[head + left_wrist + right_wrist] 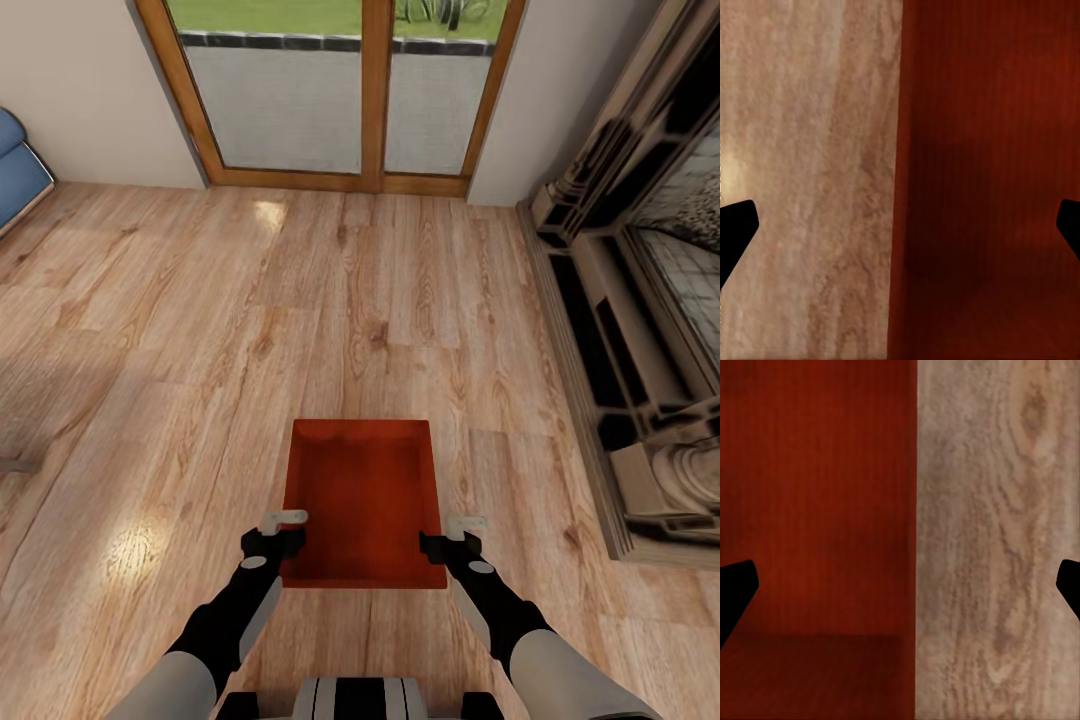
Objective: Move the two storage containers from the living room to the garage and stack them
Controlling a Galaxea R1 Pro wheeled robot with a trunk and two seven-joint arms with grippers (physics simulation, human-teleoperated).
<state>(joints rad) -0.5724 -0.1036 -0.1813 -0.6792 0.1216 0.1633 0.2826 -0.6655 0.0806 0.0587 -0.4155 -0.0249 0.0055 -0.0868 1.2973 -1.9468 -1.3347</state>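
Container [364,500] between grippers (wood floor [200,330])

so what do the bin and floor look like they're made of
Bin: likely moulded plastic, matte orange-red with fine ribbing visible in the wrist views. Floor: light wood planks, or wood-look laminate, with grain, knots and a slight sheen.
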